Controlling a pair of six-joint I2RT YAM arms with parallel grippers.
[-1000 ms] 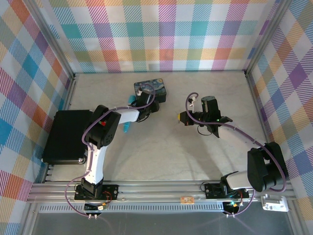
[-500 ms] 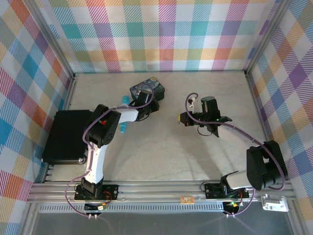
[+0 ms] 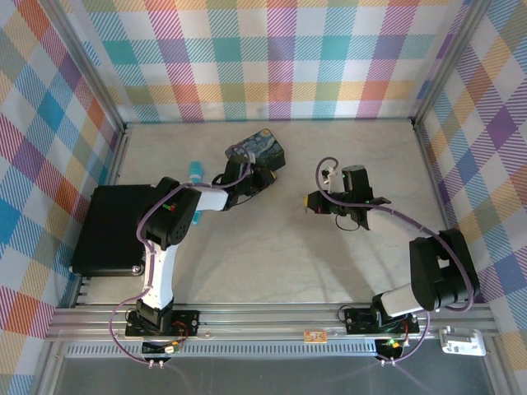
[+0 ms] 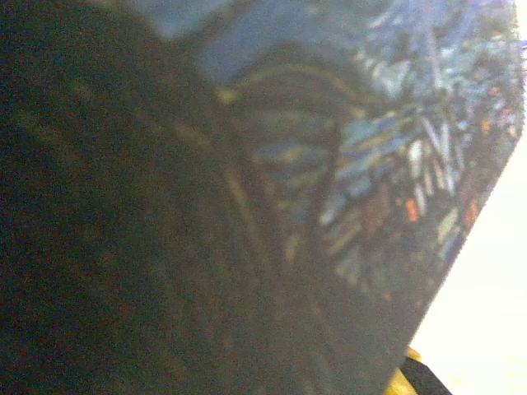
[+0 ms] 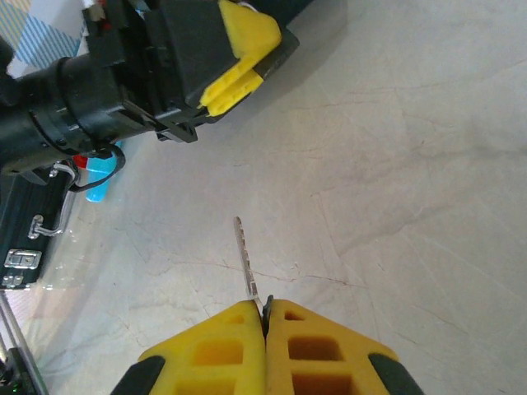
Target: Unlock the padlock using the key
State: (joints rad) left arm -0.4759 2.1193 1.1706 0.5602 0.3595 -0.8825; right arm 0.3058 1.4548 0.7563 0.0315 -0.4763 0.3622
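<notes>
Operator: What carried the items?

Technician: A pale, marbled bench (image 3: 272,247). Its surface showed fine creases in the right wrist view.

Operator: What lay directly on it?

Technician: Three items. A flat black case (image 3: 111,226) with silver latches occupied the left edge. A teal cylinder (image 3: 196,171) lay near the case's far right corner. A dark-blue painted tin (image 3: 262,150) sat at far centre, askew to the bench edges. Whether the tin rested flat could not be determined.

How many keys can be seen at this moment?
1. The key is pinched at its head by the shut right pincer, blade pointing away from it over the table. Another could be hidden from these views.
</notes>
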